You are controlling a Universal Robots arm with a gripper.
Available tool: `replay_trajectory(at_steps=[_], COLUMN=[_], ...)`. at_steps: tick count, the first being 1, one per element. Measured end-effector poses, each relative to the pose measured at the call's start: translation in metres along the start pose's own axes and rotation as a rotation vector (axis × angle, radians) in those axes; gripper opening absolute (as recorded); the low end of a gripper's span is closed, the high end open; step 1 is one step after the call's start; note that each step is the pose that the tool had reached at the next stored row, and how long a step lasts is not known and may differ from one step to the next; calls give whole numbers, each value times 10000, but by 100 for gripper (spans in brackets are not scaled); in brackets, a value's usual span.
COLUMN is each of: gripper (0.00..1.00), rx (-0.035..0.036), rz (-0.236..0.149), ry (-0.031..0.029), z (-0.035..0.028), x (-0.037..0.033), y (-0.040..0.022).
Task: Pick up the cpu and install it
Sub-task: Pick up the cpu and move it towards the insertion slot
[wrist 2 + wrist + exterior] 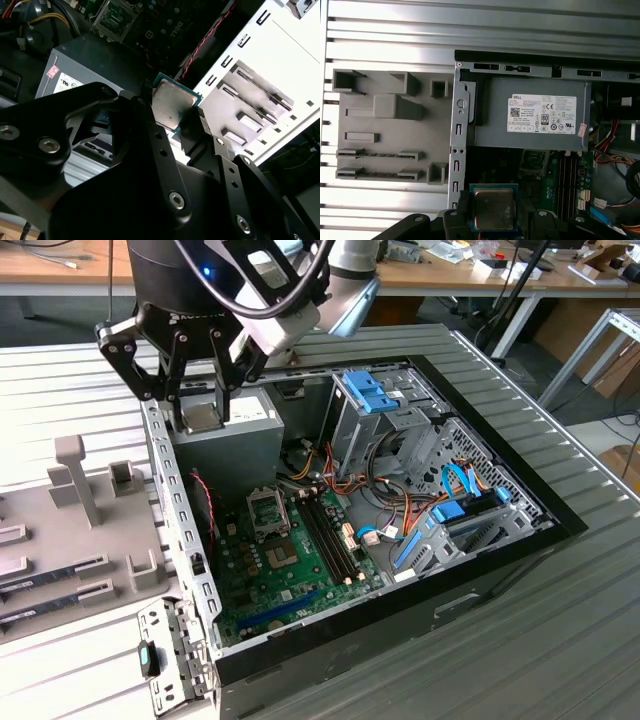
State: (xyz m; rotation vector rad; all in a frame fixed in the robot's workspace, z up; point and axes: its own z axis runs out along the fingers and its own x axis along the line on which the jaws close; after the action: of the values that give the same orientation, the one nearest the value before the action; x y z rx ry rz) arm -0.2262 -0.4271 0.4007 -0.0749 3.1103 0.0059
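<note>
Pinching the cpu (pixel 493 209) by two opposite edges, the hand (pixel 203 412) hangs over the side wall (pixel 182 525) of the open computer case, directly above the grey power supply (pixel 228 445). We judge the edge grip deliberate: it leaves the chip's underside free and keeps it flat, with the metal face turned up toward the wrist cameras. The height looks chosen so that the chip clears both the wall and the power supply. The motherboard (pixel 290 565) lies lower in the case, and its socket (pixel 268 508) is well apart from the chip and looks to us uncovered. On the ribbed bench (pixel 560 640), at the exterior view's left, a grey parts tray (pixel 70 530) sits just beside the case.

In both wrist views the chip is a small flat square. Its lid is dull silver-grey with softened corners, and a thin green rim runs around it. In the second wrist view the lid catches a pale sheen. We see no bend or chip along its visible edges.
</note>
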Motion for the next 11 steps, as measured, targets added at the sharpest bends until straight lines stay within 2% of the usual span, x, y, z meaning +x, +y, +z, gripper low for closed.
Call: replay_trajectory(at_steps=[11], gripper=[47], rx=[0], rz=[0], ry=[0], z=[21], x=[-63], y=[-30])
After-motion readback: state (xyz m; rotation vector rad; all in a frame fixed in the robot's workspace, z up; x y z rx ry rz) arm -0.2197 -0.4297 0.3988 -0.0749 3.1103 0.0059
